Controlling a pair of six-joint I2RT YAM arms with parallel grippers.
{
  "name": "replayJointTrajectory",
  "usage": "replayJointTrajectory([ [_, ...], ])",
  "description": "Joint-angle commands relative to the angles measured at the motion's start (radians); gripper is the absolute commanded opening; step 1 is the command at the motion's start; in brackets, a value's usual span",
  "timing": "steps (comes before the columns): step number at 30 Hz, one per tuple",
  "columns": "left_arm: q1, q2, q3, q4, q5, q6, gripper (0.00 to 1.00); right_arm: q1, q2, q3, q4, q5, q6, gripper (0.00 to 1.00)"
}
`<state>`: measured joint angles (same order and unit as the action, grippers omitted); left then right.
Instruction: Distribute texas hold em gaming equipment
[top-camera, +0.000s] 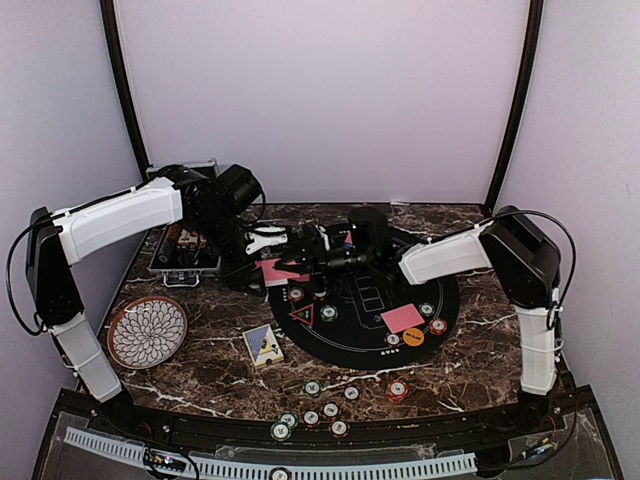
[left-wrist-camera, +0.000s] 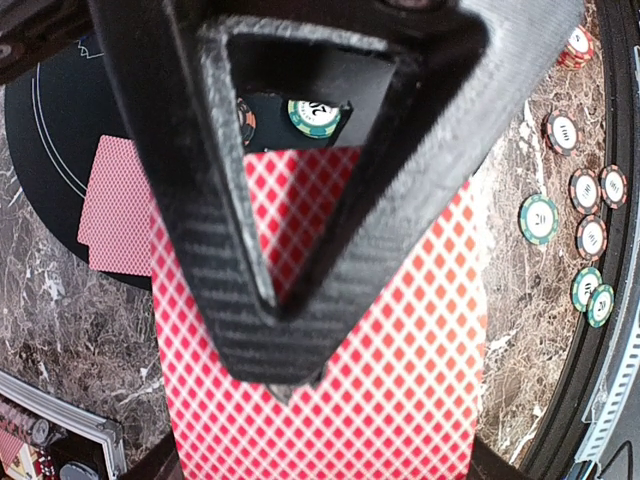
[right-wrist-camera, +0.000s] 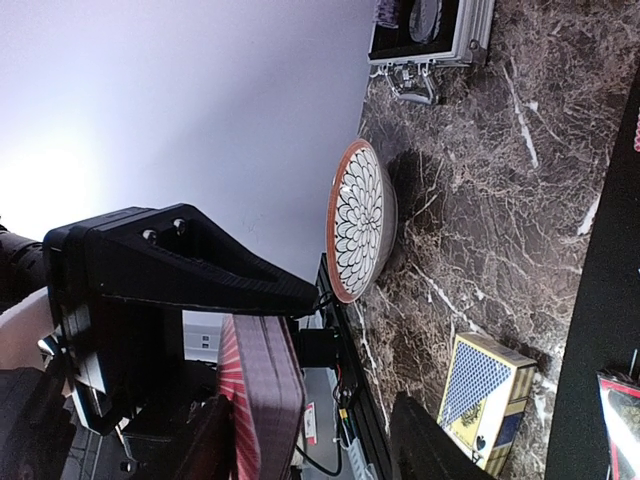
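The left pincer (top-camera: 262, 262) is clamped on a deck of red-backed cards (left-wrist-camera: 400, 350), holding it above the far-left rim of the round black mat (top-camera: 440, 290) at mid-worktop. The right pincer (top-camera: 305, 258) reaches in from the right, its fingers spread on either side of the deck's edge. More red-backed dealt cards (top-camera: 402, 318) lie on the mat's near right, just beside an orange disc (top-camera: 413, 337). Striped poker chips (top-camera: 330, 409) are scattered along the near edge of the marble worktop (top-camera: 480, 350). A patterned plate (top-camera: 147, 332) and a silver case (top-camera: 185, 262) sit at the left.
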<state>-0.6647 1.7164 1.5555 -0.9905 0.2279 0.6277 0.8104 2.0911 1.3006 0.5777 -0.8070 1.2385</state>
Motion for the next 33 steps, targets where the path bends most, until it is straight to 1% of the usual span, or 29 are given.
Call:
replayJointTrajectory([
  [1,0.005,-0.052,0.021,0.005,0.025,0.004,0.00,-0.009,-0.036,-0.039,-0.057,0.018,-0.028,0.48],
  [7,0.005,-0.056,0.019,0.006,0.021,0.004,0.00,-0.019,-0.085,-0.064,-0.058,0.017,-0.030,0.32],
  [13,0.005,-0.057,0.017,0.009,0.019,0.004,0.00,-0.028,-0.126,-0.093,-0.056,0.014,-0.027,0.23],
  [18,0.006,-0.059,0.015,0.007,0.016,0.004,0.00,-0.038,-0.157,-0.117,-0.056,0.009,-0.022,0.10],
  [20,0.005,-0.059,0.015,0.007,0.018,0.004,0.00,-0.045,-0.169,-0.125,-0.060,0.008,-0.022,0.06],
  [25,0.005,-0.059,0.014,0.006,0.015,0.004,0.00,-0.079,-0.224,-0.163,-0.098,0.002,-0.047,0.02],
  [28,0.005,-0.059,0.014,0.005,0.016,0.004,0.00,-0.110,-0.267,-0.201,-0.159,-0.001,-0.089,0.00],
  [33,0.006,-0.058,0.011,0.004,0.018,0.004,0.00,-0.181,-0.346,-0.311,-0.256,-0.008,-0.157,0.00],
])
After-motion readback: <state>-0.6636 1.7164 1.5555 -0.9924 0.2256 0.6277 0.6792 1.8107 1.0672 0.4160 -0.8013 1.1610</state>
